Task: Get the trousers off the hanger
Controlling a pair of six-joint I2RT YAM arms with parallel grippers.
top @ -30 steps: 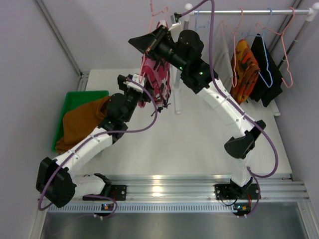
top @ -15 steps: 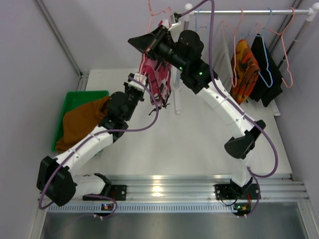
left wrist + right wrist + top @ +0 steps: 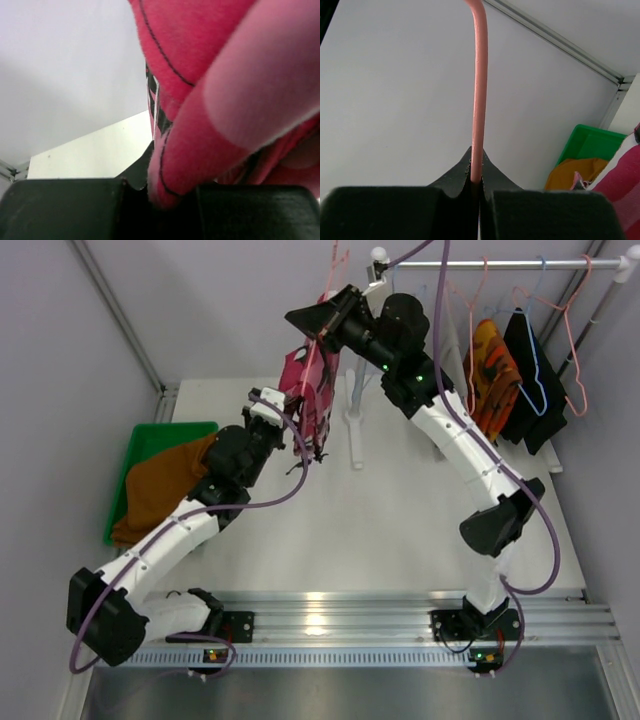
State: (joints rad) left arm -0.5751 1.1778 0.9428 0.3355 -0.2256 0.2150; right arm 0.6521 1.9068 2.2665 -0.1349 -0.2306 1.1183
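The pink-red-white floral trousers (image 3: 312, 390) hang from a pink hanger (image 3: 333, 262) that is held away from the rail. My right gripper (image 3: 322, 328) is shut on the hanger's thin pink wire (image 3: 479, 100), which rises straight up from between its pads (image 3: 479, 187). My left gripper (image 3: 297, 432) is at the lower left edge of the floral trousers. In the left wrist view its jaws (image 3: 165, 200) are shut on a fold of the pink-red cloth (image 3: 200, 125). The rust-brown trousers (image 3: 165, 485) lie in the green bin (image 3: 150, 438).
A white rail (image 3: 500, 262) crosses the back right. It carries an orange-patterned garment (image 3: 492, 375), a black garment (image 3: 530, 370) and some bare hangers. The rail's white post (image 3: 355, 425) stands just right of the floral trousers. The green bin (image 3: 590, 142) also shows in the right wrist view.
My left gripper has gone from open to shut on the floral trousers' edge. The right arm has carried the hanger and trousers to the right.
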